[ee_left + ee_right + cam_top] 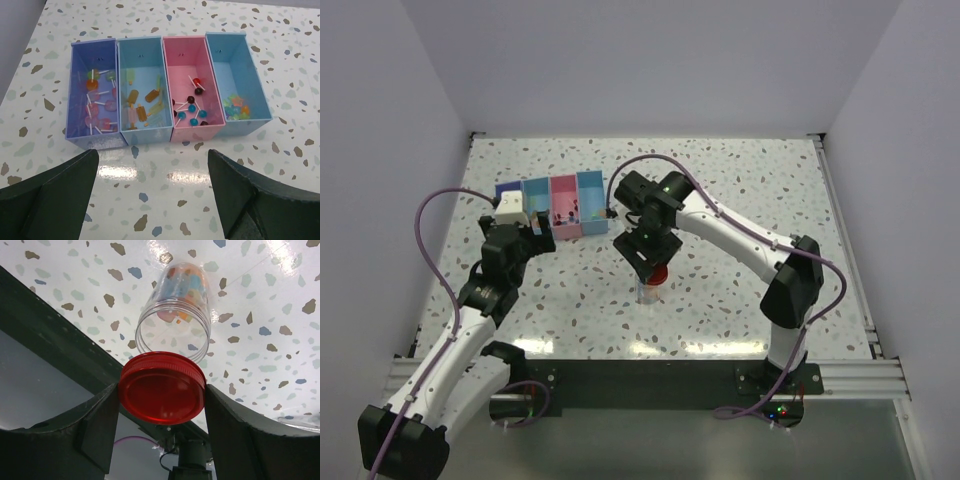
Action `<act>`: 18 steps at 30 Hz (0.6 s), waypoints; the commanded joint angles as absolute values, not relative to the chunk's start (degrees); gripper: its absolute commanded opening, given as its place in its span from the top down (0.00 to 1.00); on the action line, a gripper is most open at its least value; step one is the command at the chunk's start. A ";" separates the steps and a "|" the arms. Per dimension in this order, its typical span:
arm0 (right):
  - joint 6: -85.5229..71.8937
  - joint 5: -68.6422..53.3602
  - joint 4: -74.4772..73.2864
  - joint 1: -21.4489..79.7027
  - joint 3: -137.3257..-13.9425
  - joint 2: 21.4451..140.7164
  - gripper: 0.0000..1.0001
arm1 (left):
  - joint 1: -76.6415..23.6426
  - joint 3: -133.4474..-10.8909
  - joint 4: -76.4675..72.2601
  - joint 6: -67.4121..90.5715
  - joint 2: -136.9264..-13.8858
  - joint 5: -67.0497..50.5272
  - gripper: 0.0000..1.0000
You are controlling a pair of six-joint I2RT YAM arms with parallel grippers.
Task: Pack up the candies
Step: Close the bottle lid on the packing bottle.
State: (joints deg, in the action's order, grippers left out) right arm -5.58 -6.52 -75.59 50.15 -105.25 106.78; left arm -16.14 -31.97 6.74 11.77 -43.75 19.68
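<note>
Four small bins stand in a row: purple (80, 60), light blue (140, 55), pink (185, 55) and light blue (232, 55). Candies lie in each, stick lollipops (95, 107) in the purple one and tiny bright sweets (236, 109) in the rightmost. My left gripper (152, 192) hangs open just in front of the bins, with nothing between its fingers. My right gripper (161, 392) is shut on a round red lid (162, 387), held a little above an open clear jar (175, 315) with candies (182, 287) at its bottom. In the top view the jar (648, 292) stands mid-table.
The bins (552, 205) sit left of centre on the speckled table (740, 200), close to my left arm. White walls close in the table at the back and sides. A black rail (650, 380) runs along the near edge.
</note>
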 commanded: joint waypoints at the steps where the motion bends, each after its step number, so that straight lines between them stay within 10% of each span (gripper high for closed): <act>1: -6.59 -3.17 -76.29 51.33 -107.58 107.40 0.71 | -15.91 -31.99 5.10 10.37 -43.33 21.18 0.05; 18: -7.03 -0.44 -72.07 51.77 -106.88 110.39 0.71 | -16.00 -31.99 5.01 10.20 -43.07 20.48 0.05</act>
State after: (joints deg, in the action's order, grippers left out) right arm -6.44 -2.02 -73.73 51.48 -105.54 110.24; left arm -16.14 -31.97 6.74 11.27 -43.75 19.94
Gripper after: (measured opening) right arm 0.661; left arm 0.949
